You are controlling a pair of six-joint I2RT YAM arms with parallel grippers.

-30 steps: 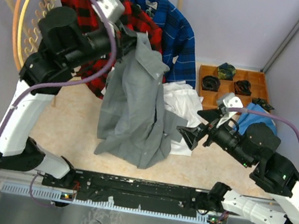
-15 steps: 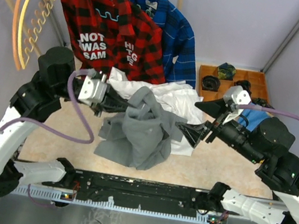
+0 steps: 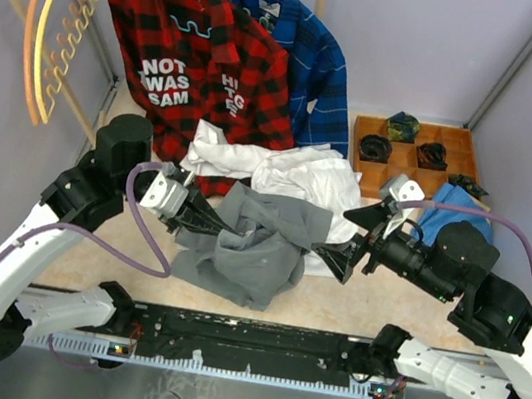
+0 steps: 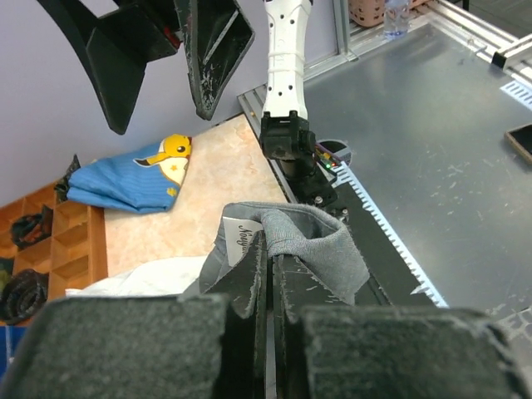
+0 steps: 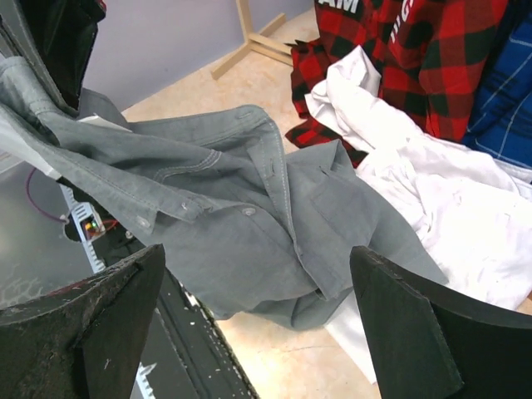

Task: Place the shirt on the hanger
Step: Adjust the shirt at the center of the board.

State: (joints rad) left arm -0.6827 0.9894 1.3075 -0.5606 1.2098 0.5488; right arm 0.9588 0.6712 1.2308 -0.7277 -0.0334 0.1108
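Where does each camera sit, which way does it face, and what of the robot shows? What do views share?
Top external: above, behind left arm and right arm, looking down on the table; both show.
Left wrist: looks along the left gripper, shut on the shirt, toward the right gripper.
Right wrist: looks between its open fingers at the shirt.
All three share the shirt.

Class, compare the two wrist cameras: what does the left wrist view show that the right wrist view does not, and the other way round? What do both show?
Left wrist only: the label on the collar of the grey shirt, beside the shut left end effector gripping that collar, a blue cloth with a yellow cartoon face, and the wooden tray. Right wrist only: the red-black plaid shirt, the blue shirt, and the grey shirt's button placket. Both: the grey shirt, the white shirt, and the open right end effector, holding nothing.
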